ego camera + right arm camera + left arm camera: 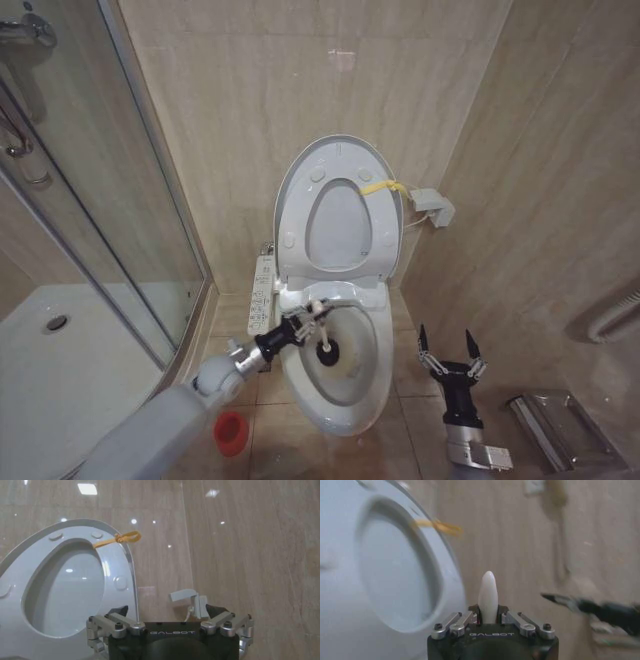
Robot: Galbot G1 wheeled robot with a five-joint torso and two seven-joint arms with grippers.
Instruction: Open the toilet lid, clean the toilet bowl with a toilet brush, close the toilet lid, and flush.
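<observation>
The toilet lid (340, 144) stands raised against the back wall with the seat ring (298, 215) up against it; a yellow strap (379, 187) hangs at its edge. Below it the toilet bowl (368, 352) lies uncovered, stained yellowish inside. My left gripper (316, 312) hovers over the bowl's rear, shut on the toilet brush's white handle (488, 592). The dark brush head (327, 352) reaches down into the bowl. Over the floor to the toilet's right, my right gripper (450, 352) stands open and holds nothing. In the right wrist view the lid (30, 555) and strap (120, 538) face that gripper (170, 617).
A red brush holder (231, 433) stands on the floor left of the bowl. The button panel (262, 292) runs along the bowl's left side. A glass shower door (110, 210) closes off the left. A white box (432, 207) hangs on the wall; a metal fixture (565, 425) lies at right.
</observation>
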